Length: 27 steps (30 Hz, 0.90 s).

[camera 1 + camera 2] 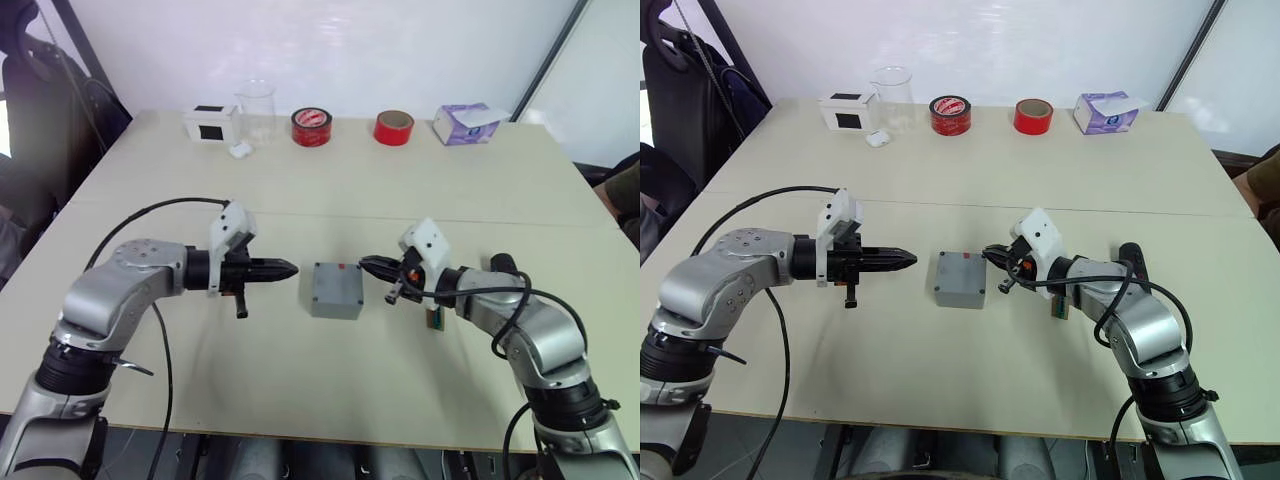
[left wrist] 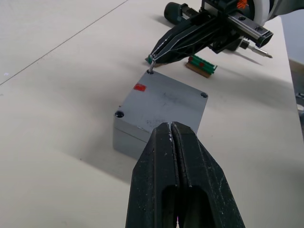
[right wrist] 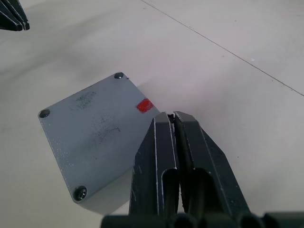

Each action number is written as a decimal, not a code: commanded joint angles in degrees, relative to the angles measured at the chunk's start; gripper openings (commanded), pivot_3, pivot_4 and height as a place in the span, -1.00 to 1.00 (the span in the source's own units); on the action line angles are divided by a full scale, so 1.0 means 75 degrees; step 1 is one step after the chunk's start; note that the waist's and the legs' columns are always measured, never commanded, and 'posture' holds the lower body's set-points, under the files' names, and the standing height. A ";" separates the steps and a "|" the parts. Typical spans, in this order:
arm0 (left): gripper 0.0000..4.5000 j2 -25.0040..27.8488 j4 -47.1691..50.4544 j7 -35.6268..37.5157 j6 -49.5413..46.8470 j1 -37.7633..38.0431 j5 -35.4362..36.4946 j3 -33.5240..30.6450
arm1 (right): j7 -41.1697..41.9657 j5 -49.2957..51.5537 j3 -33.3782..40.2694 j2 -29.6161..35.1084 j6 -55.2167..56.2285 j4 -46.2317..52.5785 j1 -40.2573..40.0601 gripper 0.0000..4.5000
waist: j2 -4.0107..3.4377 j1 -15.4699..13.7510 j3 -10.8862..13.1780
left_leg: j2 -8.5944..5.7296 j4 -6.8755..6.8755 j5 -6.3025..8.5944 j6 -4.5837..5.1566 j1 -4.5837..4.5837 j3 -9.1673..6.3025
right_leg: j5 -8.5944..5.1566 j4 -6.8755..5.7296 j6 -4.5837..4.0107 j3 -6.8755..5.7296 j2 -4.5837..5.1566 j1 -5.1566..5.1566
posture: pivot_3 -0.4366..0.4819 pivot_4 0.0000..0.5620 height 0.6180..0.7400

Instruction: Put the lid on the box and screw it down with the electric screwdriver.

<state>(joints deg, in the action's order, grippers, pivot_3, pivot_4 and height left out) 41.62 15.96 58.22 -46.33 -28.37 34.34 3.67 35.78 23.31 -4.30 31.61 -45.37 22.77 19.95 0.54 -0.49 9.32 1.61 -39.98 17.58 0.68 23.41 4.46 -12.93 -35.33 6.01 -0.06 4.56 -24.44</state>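
Note:
The grey lid (image 2: 164, 102) sits closed on the grey box (image 1: 334, 307) at mid table, with a red mark near one lid corner. My left gripper (image 1: 290, 268) is shut and empty, pointing at the box from its left, a short gap away. My right gripper (image 2: 151, 59) is shut on a small screw (image 2: 151, 69), holding it at the lid corner beside the red mark. That corner is hidden under the fingers in the right wrist view. The black electric screwdriver (image 1: 1128, 255) lies on the table behind my right forearm.
A small green piece (image 1: 437, 318) lies under my right wrist. Along the far edge stand a white box with a black panel (image 1: 211, 123), a clear beaker (image 1: 256, 112), two red tape rolls (image 1: 312, 127) and a tissue pack (image 1: 465, 123).

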 commanded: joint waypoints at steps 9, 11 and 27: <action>-1.00 0.0008 0.0143 0.0052 0.0031 -0.0138 0.0027 0.0001 | 0.0079 -0.0225 -0.0113 0.0085 0.0179 -0.0009 0.0000 -0.98 | 0.0000 -0.0001 0.0000 | 0.0000 0.0000 0.0000 0.0000 0.0000 0.0001 | 0.0000 0.0000 -0.0001 0.0000 0.0000 0.0000 | -0.05 -0.47 1.00; -1.00 0.0008 0.0117 0.0071 0.0052 -0.0144 0.0006 0.0015 | 0.0095 -0.0258 -0.0138 0.0073 0.0174 -0.0034 0.0018 -0.98 | 0.0000 -0.0001 0.0000 | 0.0000 0.0000 0.0000 0.0000 0.0000 0.0001 | 0.0000 0.0000 0.0000 0.0000 0.0000 0.0000 | -0.05 -0.47 1.00; -1.00 -0.0274 0.0021 0.0113 0.0348 -0.0284 -0.0134 0.0231 | 0.0095 0.0333 0.0786 0.0242 -0.0530 0.0032 0.0522 -0.05 | 0.0000 -0.0014 0.0000 | 0.0000 0.0000 0.0000 0.0000 0.0000 0.0001 | 0.0000 0.0000 0.0000 -0.0001 0.0000 0.0000 | -0.05 -0.47 1.00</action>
<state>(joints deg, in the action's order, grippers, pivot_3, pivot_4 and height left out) 39.79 15.76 58.60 -45.43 -29.39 33.69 5.45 36.99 23.08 -2.91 33.13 -47.92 20.99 21.75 0.54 -0.60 9.32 1.61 -39.98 17.58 0.68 23.41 4.46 -12.93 -35.32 6.00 -0.07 4.57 -24.44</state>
